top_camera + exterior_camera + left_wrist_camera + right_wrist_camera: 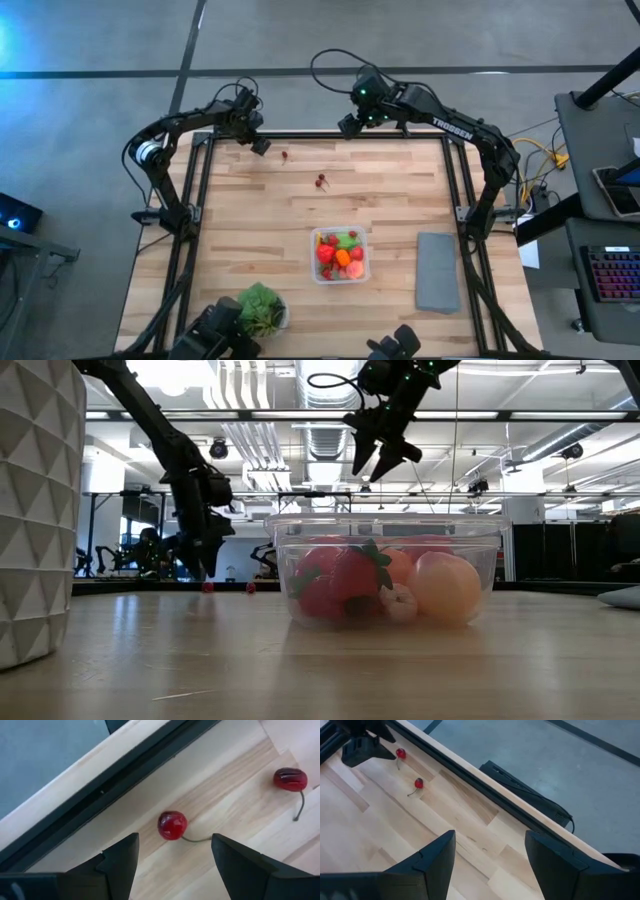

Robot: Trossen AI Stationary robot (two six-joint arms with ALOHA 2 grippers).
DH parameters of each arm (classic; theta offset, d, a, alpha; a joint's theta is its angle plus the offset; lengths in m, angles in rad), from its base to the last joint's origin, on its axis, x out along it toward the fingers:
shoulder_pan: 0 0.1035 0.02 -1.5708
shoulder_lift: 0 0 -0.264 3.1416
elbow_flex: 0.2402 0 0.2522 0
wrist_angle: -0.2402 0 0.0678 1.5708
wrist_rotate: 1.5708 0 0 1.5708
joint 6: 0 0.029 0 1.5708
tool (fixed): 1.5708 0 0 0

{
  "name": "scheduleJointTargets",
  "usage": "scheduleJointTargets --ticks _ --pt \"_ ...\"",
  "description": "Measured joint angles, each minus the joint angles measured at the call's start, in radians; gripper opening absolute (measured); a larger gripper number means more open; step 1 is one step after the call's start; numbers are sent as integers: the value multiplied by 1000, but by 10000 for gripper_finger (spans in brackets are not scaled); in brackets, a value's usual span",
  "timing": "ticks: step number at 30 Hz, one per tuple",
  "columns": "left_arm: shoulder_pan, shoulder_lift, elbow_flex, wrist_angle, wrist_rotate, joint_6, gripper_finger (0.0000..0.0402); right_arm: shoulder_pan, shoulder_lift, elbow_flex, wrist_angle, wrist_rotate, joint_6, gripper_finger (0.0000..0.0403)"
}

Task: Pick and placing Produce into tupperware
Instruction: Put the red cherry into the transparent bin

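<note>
The clear tupperware [340,256] [390,575] sits right of the table's middle, toward the near edge, and holds red, orange and green produce. Two red cherries lie on the wood near the far edge, one [285,155] [172,825] just ahead of my left gripper, the other [321,181] [290,779] farther toward the middle. My left gripper [260,146] [175,842] is open and low at the far-left part of the table, touching nothing. My right gripper [352,125] [385,455] [490,840] hangs open, high above the far edge.
A flat grey slab [437,272] lies right of the tupperware. A leafy plant in a white bowl [260,310] [35,510] stands at the near edge. A dark rail [125,775] runs along the table's far edge beside the cherries. Bare wood lies between the cherries and the tupperware.
</note>
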Motion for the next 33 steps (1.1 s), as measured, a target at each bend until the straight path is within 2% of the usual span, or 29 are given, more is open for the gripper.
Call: scheduleJointTargets --ticks 6,11,18,33 --pt "0 0 -5 25 9 2 235 -2 0 0 0 16 -2 230" --pt "1 7 -11 42 61 1 235 -5 0 0 0 16 -3 231" --pt "2 22 -11 46 44 1 234 -5 0 0 0 16 -3 231" --pt "2 27 -9 47 39 2 157 -6 0 0 2 16 -6 231"
